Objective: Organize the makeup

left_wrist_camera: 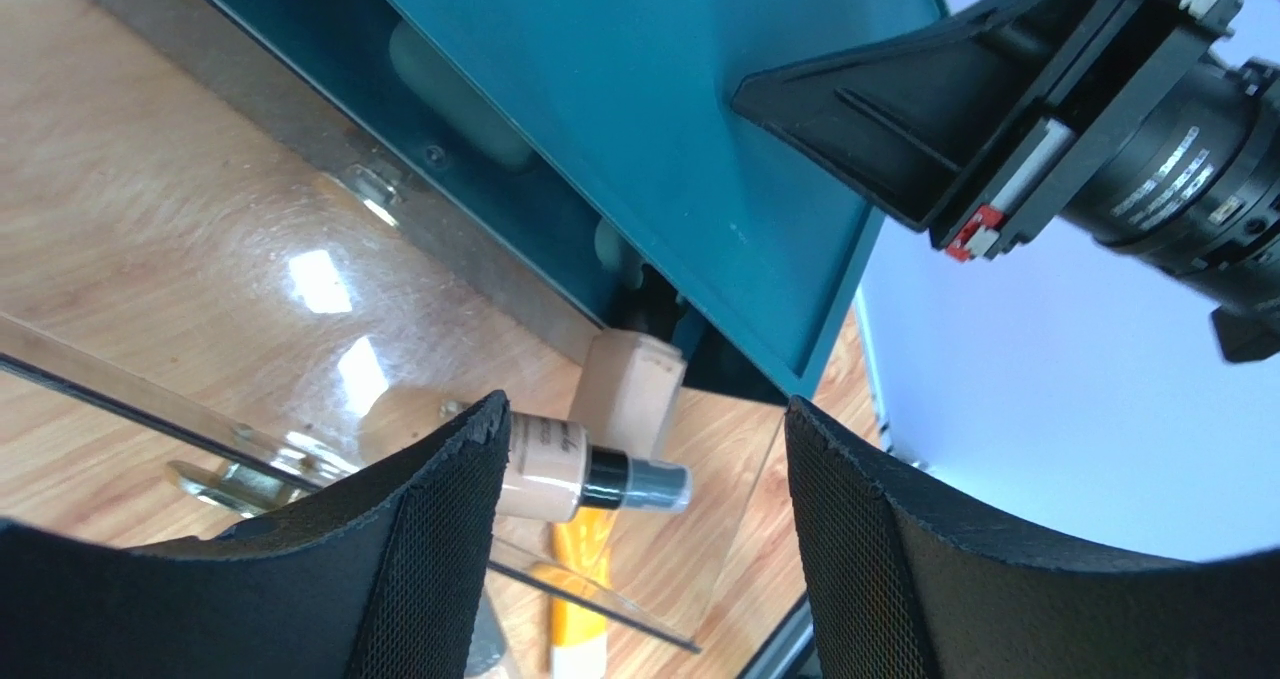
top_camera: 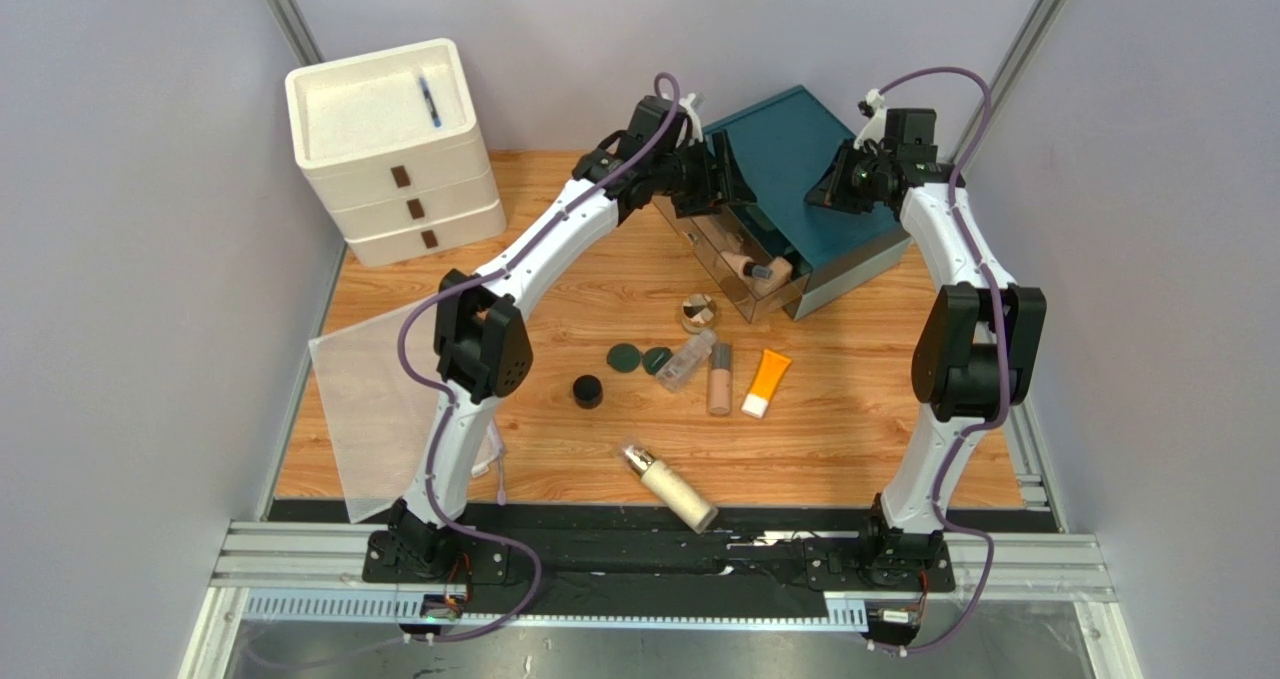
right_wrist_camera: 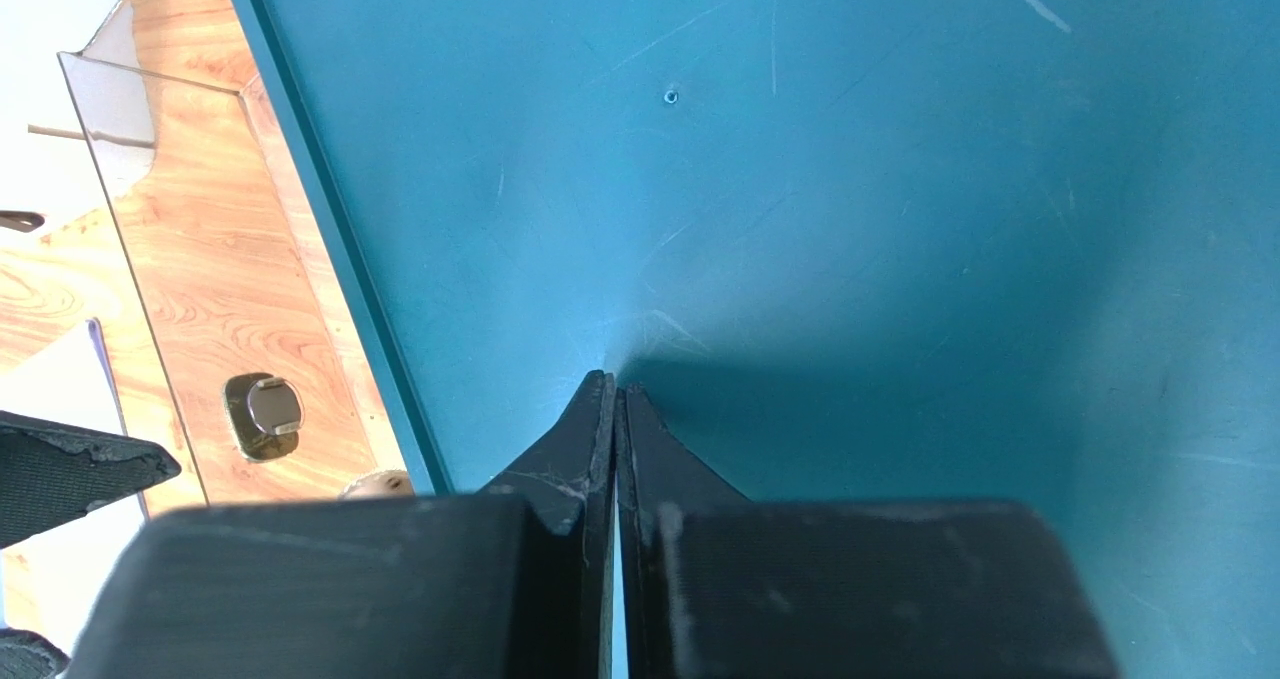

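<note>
Bottle (left_wrist_camera: 559, 469) lies, seemingly loose, beneath the wide-spread left claw (left_wrist_camera: 646, 405).

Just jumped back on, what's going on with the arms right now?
The left gripper hangs open over the teal organizer's clear drawer, where beige bottles lie. The right gripper, jaws shut, rests against the organizer's top. The orange tube, cream pump bottle, green compacts and black jar lie on the table, not yet put away.
</note>
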`<move>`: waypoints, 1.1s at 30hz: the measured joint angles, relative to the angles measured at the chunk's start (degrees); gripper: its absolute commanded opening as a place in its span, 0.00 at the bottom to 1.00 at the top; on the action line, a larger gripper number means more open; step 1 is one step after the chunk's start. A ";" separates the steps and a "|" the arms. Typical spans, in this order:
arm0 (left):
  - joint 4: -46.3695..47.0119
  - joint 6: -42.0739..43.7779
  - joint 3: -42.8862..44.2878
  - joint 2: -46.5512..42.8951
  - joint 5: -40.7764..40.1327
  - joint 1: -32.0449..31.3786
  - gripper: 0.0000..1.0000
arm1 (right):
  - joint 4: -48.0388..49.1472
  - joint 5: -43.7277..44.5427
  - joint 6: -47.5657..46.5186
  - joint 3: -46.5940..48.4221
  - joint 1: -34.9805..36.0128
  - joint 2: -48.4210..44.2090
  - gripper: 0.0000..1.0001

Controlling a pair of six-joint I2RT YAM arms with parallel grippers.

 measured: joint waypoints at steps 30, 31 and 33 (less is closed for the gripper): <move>-4.68 27.98 -45.75 -19.87 -19.65 -12.76 0.70 | -0.13 -0.02 -0.04 0.15 0.00 0.17 0.02; -4.55 28.09 -45.68 -19.19 -19.67 -12.72 0.70 | -0.13 -0.02 -0.02 0.15 0.00 0.15 0.02; -4.13 28.22 -45.64 -18.10 -19.67 -12.74 0.68 | -0.13 -0.02 -0.04 0.15 0.00 0.15 0.02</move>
